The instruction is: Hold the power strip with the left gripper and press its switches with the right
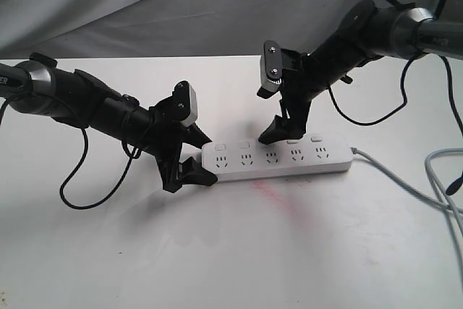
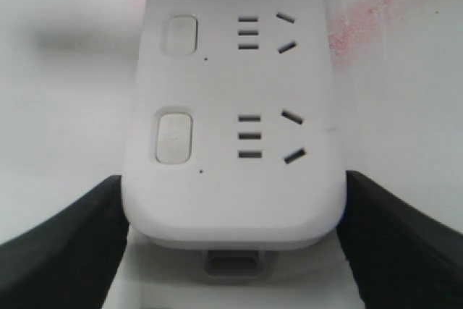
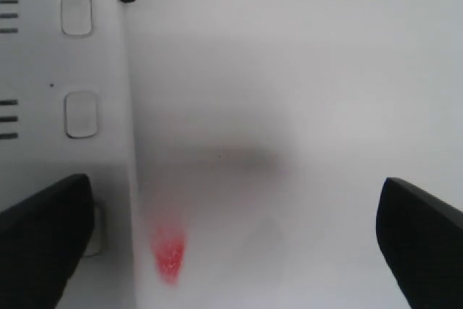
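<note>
I logged long white rounded plastic power strip [image 1: 278, 158] gripped between left tool [image 2: 233, 186] jaws; right tool [image 3: 235, 193] spread open, one finger over small white push buttons [image 3: 81, 114].

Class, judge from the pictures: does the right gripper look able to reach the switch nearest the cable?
Probably yes: the right gripper hangs open over the power strip midway, with nothing between it and that end switch.

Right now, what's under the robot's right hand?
Under the right hand, one finger covers most of a switch on the power strip; only its edge shows. The other finger hangs over white table. Touching or not, I can't tell.
</note>
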